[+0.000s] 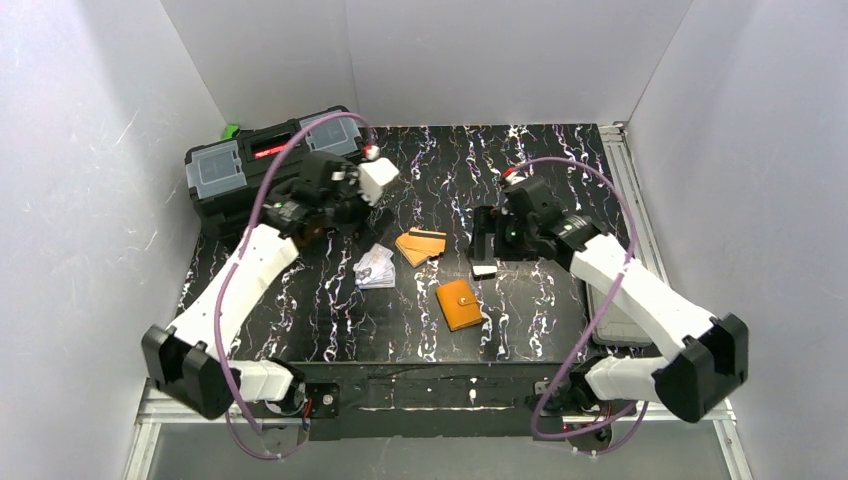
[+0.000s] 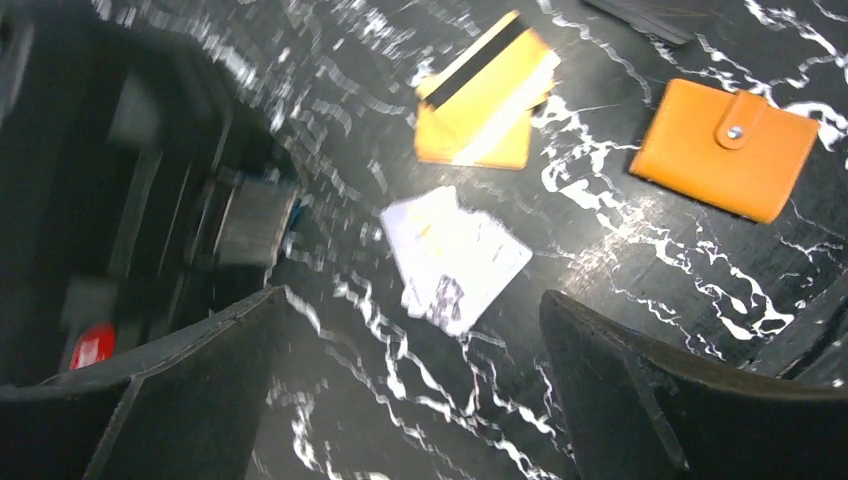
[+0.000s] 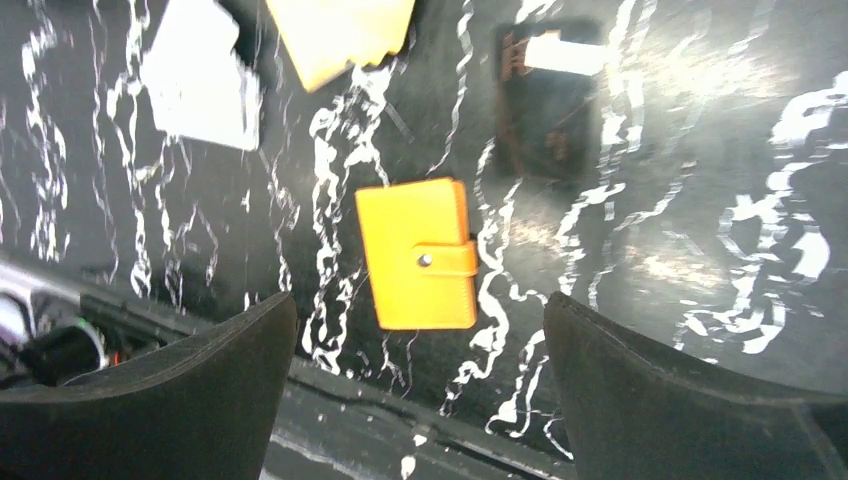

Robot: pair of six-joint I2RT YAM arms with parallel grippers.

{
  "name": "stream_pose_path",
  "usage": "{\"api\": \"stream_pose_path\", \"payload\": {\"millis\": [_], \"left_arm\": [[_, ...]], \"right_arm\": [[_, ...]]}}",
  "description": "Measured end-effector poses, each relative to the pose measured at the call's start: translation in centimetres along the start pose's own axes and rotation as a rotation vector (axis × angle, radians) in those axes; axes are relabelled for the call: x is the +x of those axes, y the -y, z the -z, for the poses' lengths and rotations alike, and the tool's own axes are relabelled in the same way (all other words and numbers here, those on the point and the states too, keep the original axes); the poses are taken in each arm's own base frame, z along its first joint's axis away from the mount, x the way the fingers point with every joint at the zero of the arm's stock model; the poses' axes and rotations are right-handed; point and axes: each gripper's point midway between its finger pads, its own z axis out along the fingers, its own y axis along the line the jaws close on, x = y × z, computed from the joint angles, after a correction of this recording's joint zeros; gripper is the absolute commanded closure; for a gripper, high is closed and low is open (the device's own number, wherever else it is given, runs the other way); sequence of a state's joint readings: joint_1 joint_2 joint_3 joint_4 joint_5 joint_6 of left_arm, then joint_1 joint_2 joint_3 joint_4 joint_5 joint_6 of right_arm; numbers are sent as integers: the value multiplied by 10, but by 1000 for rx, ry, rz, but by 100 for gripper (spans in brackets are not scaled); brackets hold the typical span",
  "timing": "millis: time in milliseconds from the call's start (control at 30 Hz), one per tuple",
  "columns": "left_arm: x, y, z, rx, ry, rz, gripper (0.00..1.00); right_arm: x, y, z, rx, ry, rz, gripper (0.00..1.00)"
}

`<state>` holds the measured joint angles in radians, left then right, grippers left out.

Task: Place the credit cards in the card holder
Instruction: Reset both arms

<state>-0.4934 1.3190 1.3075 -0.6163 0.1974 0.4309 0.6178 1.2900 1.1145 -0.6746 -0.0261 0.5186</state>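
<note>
The closed orange card holder [image 1: 459,304] lies on the black marbled table, snap tab shut; it shows in the left wrist view [image 2: 725,147] and the right wrist view [image 3: 418,255]. Orange cards [image 1: 421,245] [image 2: 487,100] [image 3: 340,30] lie stacked behind it. Pale white cards [image 1: 375,267] [image 2: 452,255] [image 3: 198,80] lie to their left. A black card [image 1: 484,255] [image 3: 548,105] lies to their right. My left gripper [image 1: 335,210] [image 2: 415,390] is open and empty, raised near the toolbox. My right gripper [image 1: 497,228] [image 3: 420,390] is open and empty, raised over the black card.
A big black toolbox [image 1: 255,165] [image 2: 110,200] stands at the back left, close to my left gripper. A pale flat object [image 1: 615,320] lies at the table's right edge under the right arm. White walls enclose three sides. The table's front edge [image 3: 330,385] is near.
</note>
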Motion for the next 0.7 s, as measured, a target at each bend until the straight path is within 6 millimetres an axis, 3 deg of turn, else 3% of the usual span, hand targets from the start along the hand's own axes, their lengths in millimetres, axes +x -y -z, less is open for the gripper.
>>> {"api": "stream_pose_path", "payload": {"millis": [67,133,233,300,400,467,567,700], "left_arm": [[13,-17,18,-61,4,114,2],[39,-42,40,-159,27,263,2],[87,-77,66,-321,49,450,2],[113,-88,68,-378,58,532,2],[156,-90,51,-403,51,640,2],[175,-85,34,-388,39,689,2],[189,-82,9,-359,62,745,2],[194,-92,-18,-376,176,727,2]], "right_arm": [[-15,11,15,45,91,-17,2],[-32,32,31,101,214,-69,2],[-44,88,43,266,380,-153,1],[-38,125,38,395,420,-164,2],[-19,168,20,552,389,-152,2],[-9,191,13,625,371,-169,2],[-8,215,13,685,441,-217,2],[-5,244,26,703,628,-284,2]]}}
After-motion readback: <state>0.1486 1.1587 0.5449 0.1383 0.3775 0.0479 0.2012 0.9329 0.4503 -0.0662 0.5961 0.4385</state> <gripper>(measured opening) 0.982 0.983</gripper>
